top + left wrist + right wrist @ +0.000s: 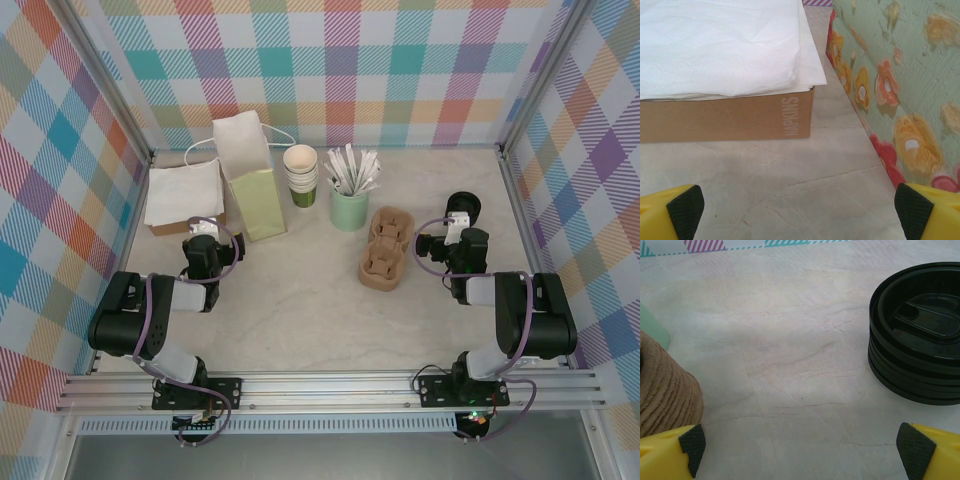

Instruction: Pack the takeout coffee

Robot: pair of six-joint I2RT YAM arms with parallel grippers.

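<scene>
**Yellow fingertips spread wide; the cup waits at the far side**

Yellow fingers with black pads [685, 207] sit at the two lower corners of the left wrist view. The left gripper [800, 212] is therefore spread wide, with nothing between its jaws. The right gripper [800, 452] stands the same way, wide apart and holding nothing.

Directions below are read from above, with 12 o'clock pointing away from the arm bases. One stack of olive-green paper cups with cream rims [302, 185] stands at the far side of the pale marbled table [300, 320]. The takeout coffee is judged to be its top cup [300, 157], not yet lifted off. Its long axis is vertical, mouth up.

The top cup lies at about 2 o'clock from the left gripper and 10 o'clock from the right gripper. The left gripper is the nearer, but one tall pale-green paper bag [250, 185] stands partly across that line.

Counts:
- **Napkins:** one brown cardboard box of white napkins [725, 120], at 12 o'clock of the left gripper.
- **Stirrers:** one mint-green cup of white stirrers [349, 208].
- **Carrier:** a brown moulded-pulp cup carrier [385, 250]; whether it is one piece or two I cannot tell.
- **Lids:** one stack of round black plastic lids [917, 360], at least four, at 1 o'clock of the right gripper.
- **Cups:** the cups in the stack are too small to count.
</scene>
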